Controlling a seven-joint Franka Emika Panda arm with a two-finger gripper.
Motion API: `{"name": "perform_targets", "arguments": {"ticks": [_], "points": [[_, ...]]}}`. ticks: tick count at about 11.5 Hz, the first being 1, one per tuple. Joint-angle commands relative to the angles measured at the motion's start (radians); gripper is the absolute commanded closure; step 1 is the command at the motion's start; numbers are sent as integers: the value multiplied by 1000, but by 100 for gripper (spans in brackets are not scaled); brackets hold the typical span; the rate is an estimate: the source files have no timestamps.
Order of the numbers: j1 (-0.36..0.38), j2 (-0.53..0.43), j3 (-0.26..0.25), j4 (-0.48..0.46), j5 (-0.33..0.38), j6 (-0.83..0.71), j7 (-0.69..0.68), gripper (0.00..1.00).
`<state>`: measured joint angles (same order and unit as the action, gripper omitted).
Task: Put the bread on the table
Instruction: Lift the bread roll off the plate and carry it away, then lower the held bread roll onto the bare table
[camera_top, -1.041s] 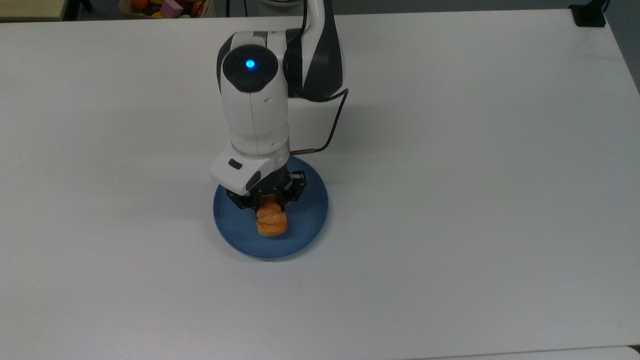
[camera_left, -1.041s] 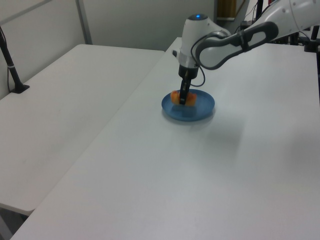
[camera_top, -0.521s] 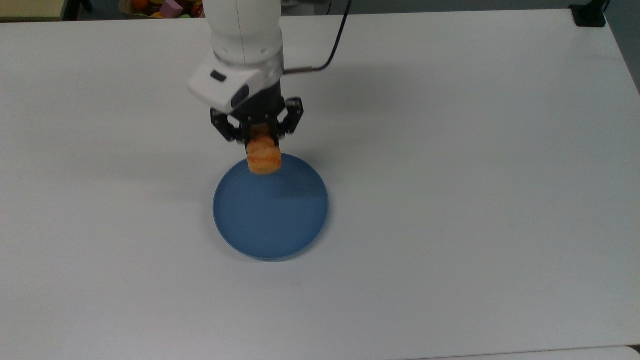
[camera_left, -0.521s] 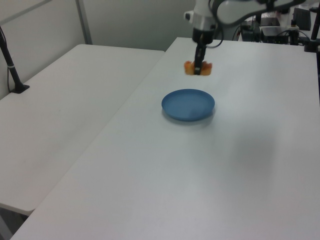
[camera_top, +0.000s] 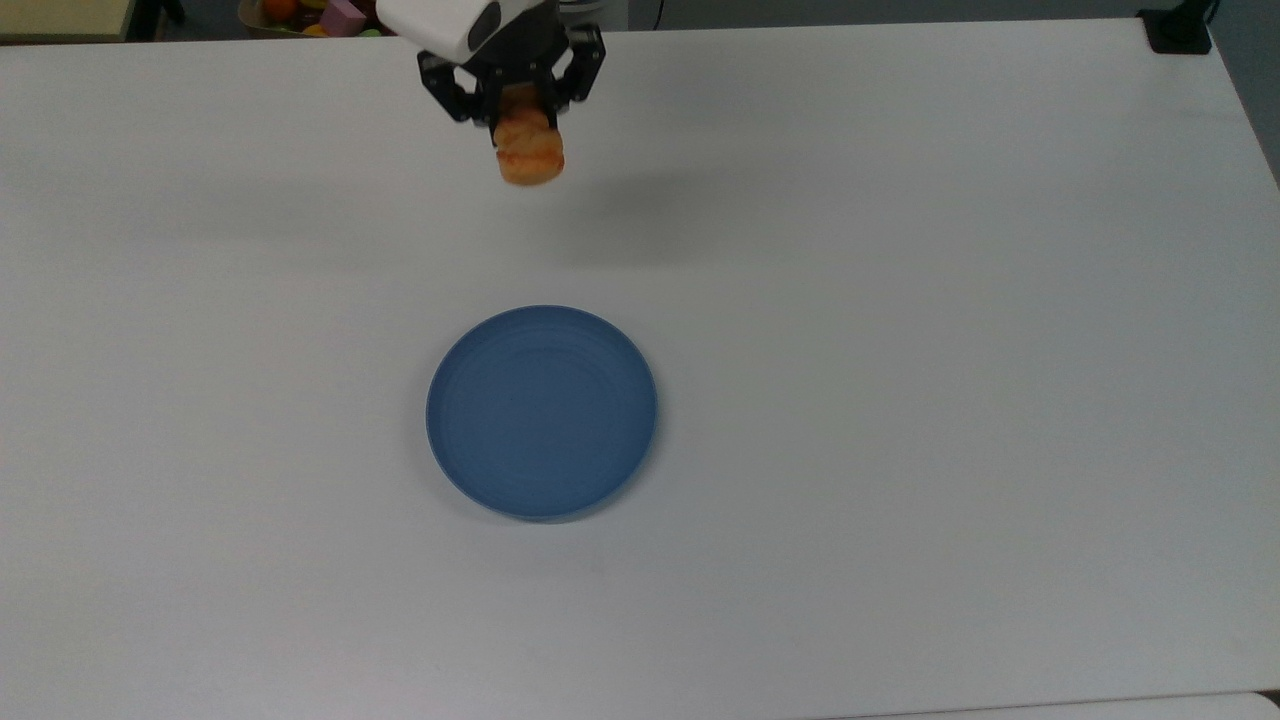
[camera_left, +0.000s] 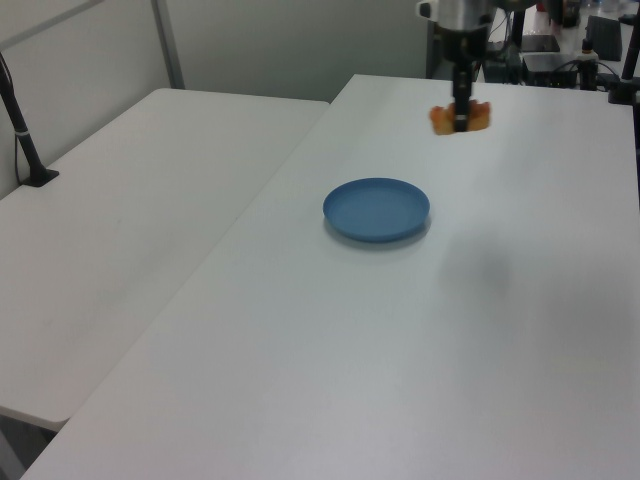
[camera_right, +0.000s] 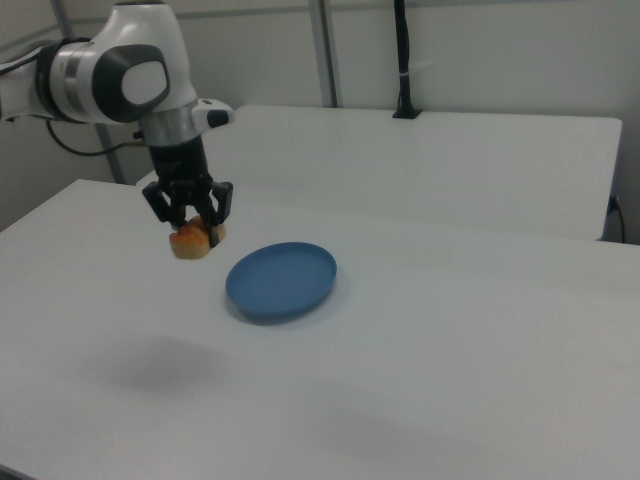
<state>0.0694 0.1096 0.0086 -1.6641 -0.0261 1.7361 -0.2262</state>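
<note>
The bread (camera_top: 529, 150), a small golden-orange ridged roll, hangs in the air, well above the white table (camera_top: 900, 300). My gripper (camera_top: 512, 108) is shut on the bread's upper part, fingers pointing down. In the left view the bread (camera_left: 460, 119) is up beyond the blue plate; in the right view the bread (camera_right: 190, 240) hangs to the right view's left of the plate, under my gripper (camera_right: 192, 228). A soft shadow lies on the table beneath.
A round blue plate (camera_top: 541, 411) with nothing on it lies mid-table, also seen as the plate (camera_left: 376, 209) and the plate (camera_right: 281, 279). A second white table (camera_left: 120, 220) adjoins. Coloured objects (camera_top: 330, 14) sit past the far edge, a black clamp (camera_top: 1178, 30) at the corner.
The gripper lifted the bread off the blue plate and carried it up and toward the top view's far edge; the plate is left bare.
</note>
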Motion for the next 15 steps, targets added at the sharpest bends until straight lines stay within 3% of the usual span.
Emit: {"name": "perform_targets", "arguments": {"ticks": [1,5,11,15], "points": [[7,-155,-10,-218,14,-23,-74,53],[9,-179,-10,-365,14,28,-74,53],[21,-169,-4,-607,14,343,-61,53],[36,-97,-1,-641,12,488,-10,53]]}}
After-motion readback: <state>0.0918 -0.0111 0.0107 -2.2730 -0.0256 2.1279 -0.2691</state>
